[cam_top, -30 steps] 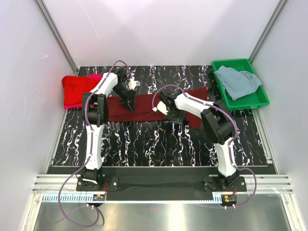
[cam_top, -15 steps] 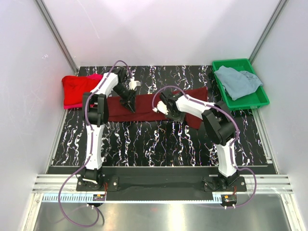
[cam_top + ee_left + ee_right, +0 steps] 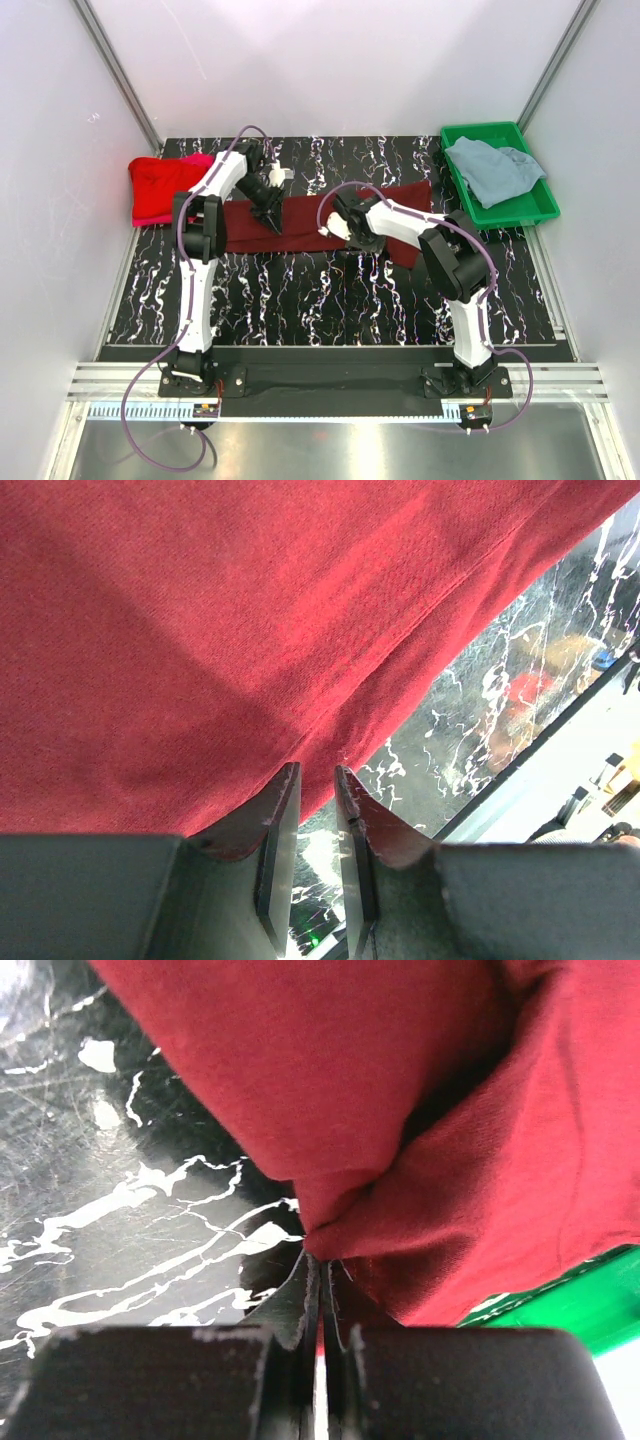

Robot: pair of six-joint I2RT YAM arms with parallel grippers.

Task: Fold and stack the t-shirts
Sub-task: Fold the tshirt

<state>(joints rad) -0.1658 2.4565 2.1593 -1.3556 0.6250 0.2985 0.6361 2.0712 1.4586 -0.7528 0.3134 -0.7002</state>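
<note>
The dark maroon t-shirt lies as a long folded strip across the middle of the table. My left gripper rests at the strip's near edge. In the left wrist view its jaws stand a narrow gap apart at the hem of the maroon cloth, with bare table showing between them. My right gripper is shut on a pinch of maroon cloth at its fingertips. The bright red t-shirt lies at the far left on the pink one. The grey-blue t-shirt lies in the tray.
The green plastic tray stands at the back right; its edge shows in the right wrist view. The black marbled table top runs to the front rail. Grey walls close in the left, back and right sides.
My right gripper has shifted a little to the right, taking the pinched maroon cloth with it. The left arm has not moved.
</note>
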